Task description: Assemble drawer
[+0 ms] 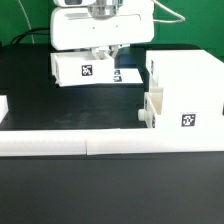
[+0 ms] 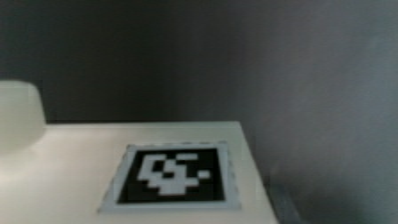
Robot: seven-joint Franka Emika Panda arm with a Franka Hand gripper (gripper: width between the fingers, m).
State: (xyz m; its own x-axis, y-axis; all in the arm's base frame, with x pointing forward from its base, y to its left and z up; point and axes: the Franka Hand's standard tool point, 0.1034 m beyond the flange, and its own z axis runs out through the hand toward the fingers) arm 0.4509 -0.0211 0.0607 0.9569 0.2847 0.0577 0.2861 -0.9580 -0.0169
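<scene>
In the exterior view my gripper [image 1: 103, 52] hangs at the back, right over the far edge of a small white tray [image 1: 84, 68] with a square tag on its front. I cannot tell from these views whether the jaws are open or shut. The large white housing [image 1: 186, 88] stands at the exterior view's right, tag facing front. A second small tray [image 1: 149, 110] sits against its left side. The wrist view shows a white surface with a black-and-white tag [image 2: 175, 175] close up. No fingertip shows there.
A long low white border wall [image 1: 90, 142] runs across the front. The marker board [image 1: 126, 75] lies flat between the tray and the housing. A white object [image 1: 3, 106] shows at the exterior view's left edge. A blurred white shape [image 2: 16, 120] shows in the wrist view.
</scene>
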